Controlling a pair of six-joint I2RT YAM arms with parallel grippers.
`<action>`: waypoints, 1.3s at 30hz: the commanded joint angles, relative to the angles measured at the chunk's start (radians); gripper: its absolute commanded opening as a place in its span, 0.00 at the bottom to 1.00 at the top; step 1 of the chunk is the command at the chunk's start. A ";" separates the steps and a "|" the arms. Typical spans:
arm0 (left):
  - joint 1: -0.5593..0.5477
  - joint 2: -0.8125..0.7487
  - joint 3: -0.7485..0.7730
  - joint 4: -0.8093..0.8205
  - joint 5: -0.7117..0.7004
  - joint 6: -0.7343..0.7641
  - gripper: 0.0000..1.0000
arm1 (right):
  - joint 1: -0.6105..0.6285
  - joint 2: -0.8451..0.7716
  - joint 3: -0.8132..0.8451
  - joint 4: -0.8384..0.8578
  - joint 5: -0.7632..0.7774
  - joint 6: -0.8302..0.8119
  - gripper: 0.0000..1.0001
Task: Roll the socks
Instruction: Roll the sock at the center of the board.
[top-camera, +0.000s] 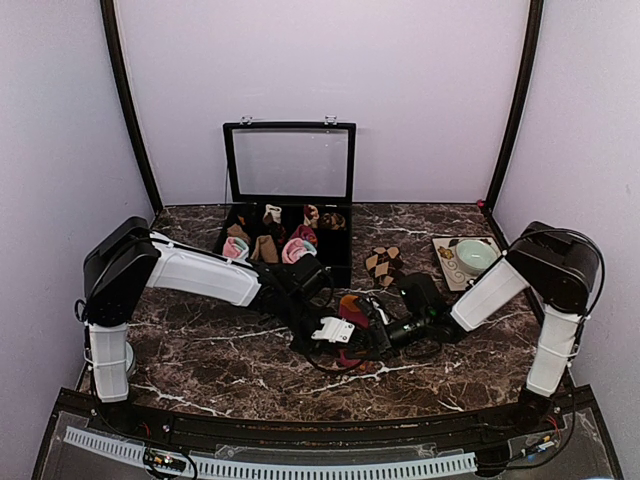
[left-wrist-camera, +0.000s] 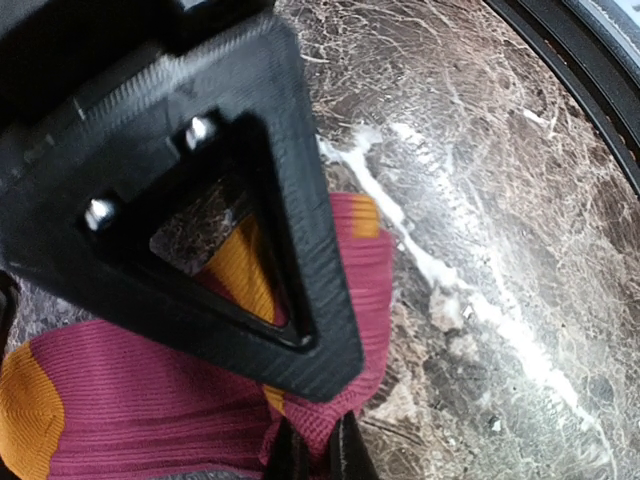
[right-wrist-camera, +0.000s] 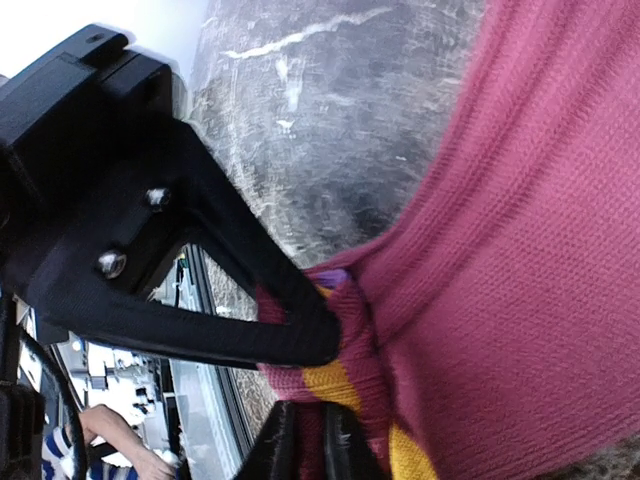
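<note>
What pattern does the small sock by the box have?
The small sock shows brown-and-beige diamonds; top external view.

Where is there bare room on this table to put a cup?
Bare table at the near left, in front of the left arm; also near right, beside the right arm. Crowded: the middle, where left gripper and right gripper clamp the magenta sock, with box, brown sock and bowl behind.

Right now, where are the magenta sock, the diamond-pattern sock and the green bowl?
magenta sock (right-wrist-camera: 540, 200), right wrist view, ribbed body.
diamond-pattern sock (top-camera: 383, 264), top external view, its middle.
green bowl (top-camera: 474, 255), top external view, its inside.
</note>
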 joint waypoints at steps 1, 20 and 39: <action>-0.011 0.039 -0.016 -0.095 -0.009 -0.024 0.00 | -0.010 -0.008 -0.029 -0.228 0.190 -0.072 0.23; 0.157 0.282 0.220 -0.506 0.453 -0.234 0.00 | -0.019 -0.476 -0.177 -0.185 0.496 -0.408 0.43; 0.190 0.464 0.422 -0.651 0.358 -0.387 0.00 | -0.002 -0.672 -0.317 0.057 0.566 -0.608 0.96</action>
